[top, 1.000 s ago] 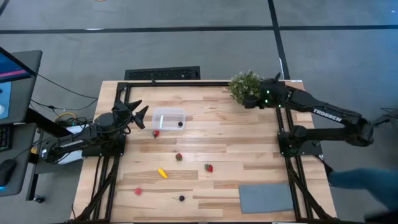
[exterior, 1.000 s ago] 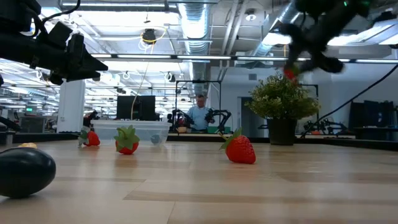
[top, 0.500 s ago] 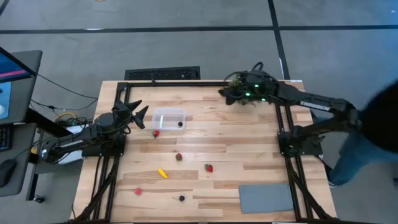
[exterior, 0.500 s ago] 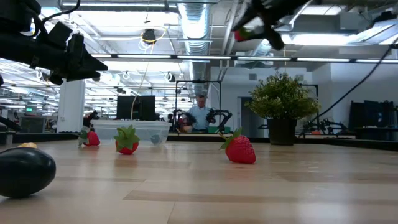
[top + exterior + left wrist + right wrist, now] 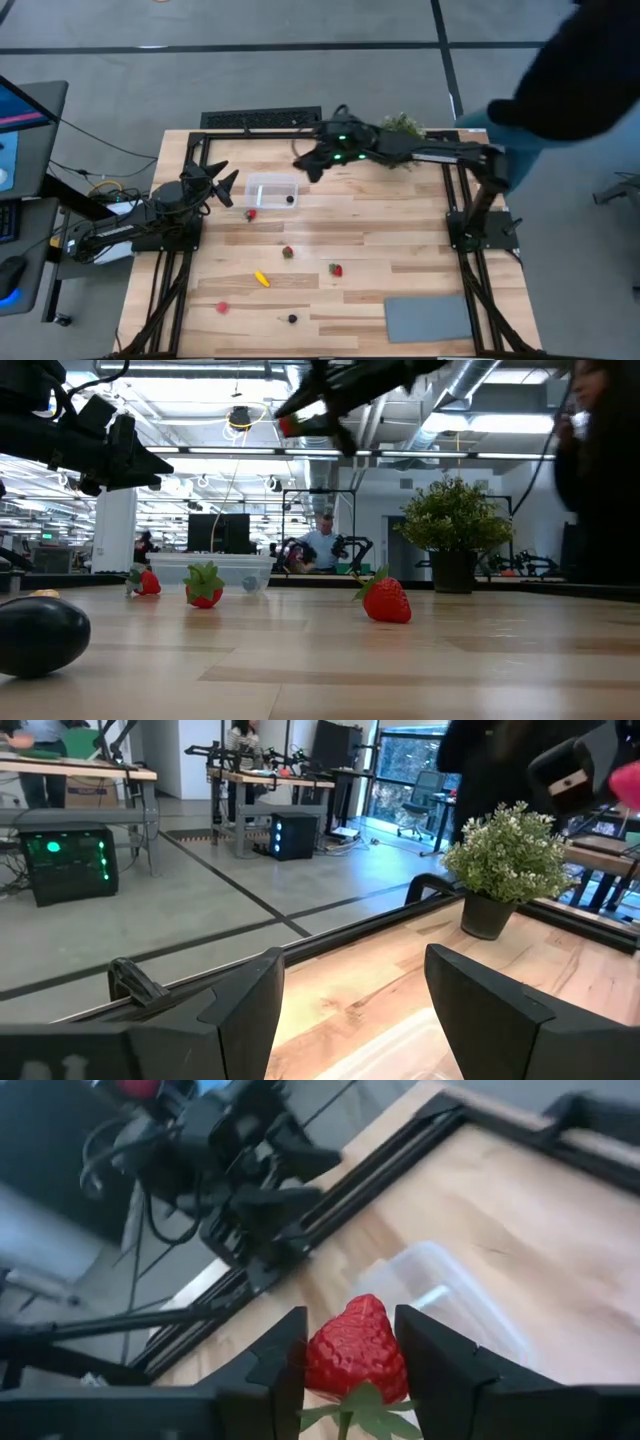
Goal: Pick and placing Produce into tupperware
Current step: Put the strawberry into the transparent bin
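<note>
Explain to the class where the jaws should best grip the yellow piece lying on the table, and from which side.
Grip the yellow piece across its narrow middle, coming straight down from above. It lies flat and slanted on the table, so the jaws should probably turn square to its long axis; nothing crowds it.

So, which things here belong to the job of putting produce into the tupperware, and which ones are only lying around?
Belonging to the job:
- strawberry held in the right gripper
- tupperware, one dark berry inside
- loose produce: strawberries, yellow piece, another dark berry

Just lying about:
- potted plant
- grey mat
- left gripper, waiting, open
</note>
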